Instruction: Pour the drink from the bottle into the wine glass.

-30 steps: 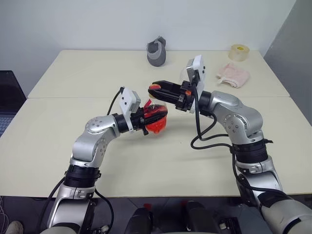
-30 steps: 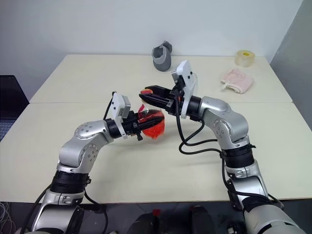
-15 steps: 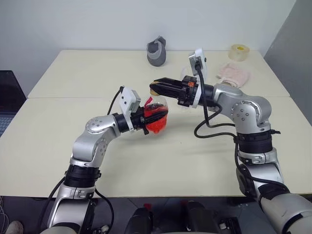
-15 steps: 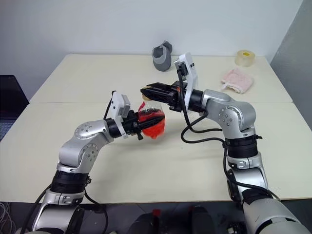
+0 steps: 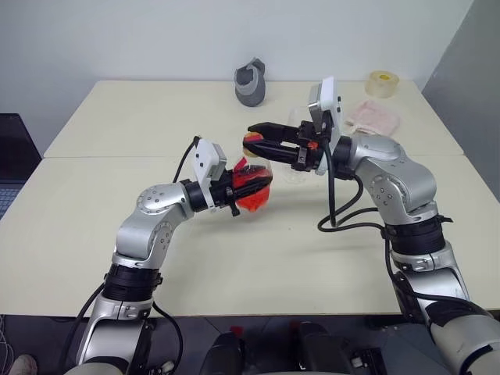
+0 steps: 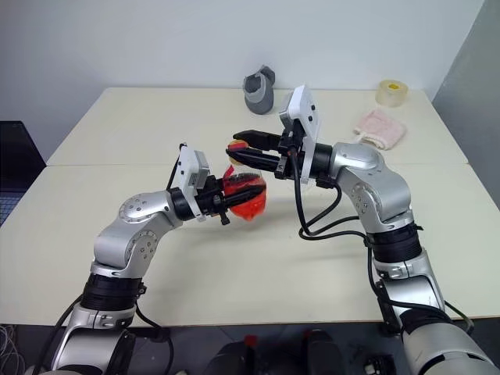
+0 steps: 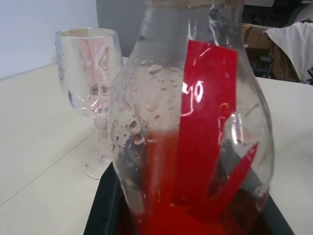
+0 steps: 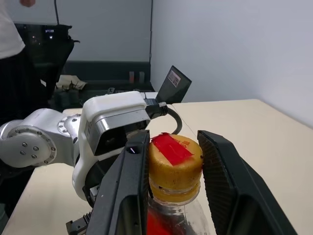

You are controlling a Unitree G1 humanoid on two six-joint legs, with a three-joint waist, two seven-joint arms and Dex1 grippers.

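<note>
The bottle point(image 5: 251, 201) hangs upright above the table's middle, its bulbous base gripped by my left gripper point(image 5: 248, 181), which is shut on it. The drink point(image 7: 161, 205), bright red, fills the lower part behind the red label. My right gripper point(image 5: 254, 142) reaches in level from the right, its two black fingers point(image 8: 128, 196) closed on either side of the yellow-and-red cap point(image 8: 174, 164). The wine glass point(image 7: 90, 73) stands on the table just beyond the bottle, under my right wrist, with no drink seen in its bowl.
At the table's far edge sit a grey cup-like object point(image 5: 251, 82), a roll of tape point(image 5: 382, 83) and a pink cloth point(image 5: 373, 119). A dark laptop point(image 5: 12, 156) lies off the left side. A person point(image 8: 12, 29) stands to the left of the table.
My right wrist has rolled about the cap and that arm's elbow has swung out to the right. The left gripper and the bottle have stayed where they were.
</note>
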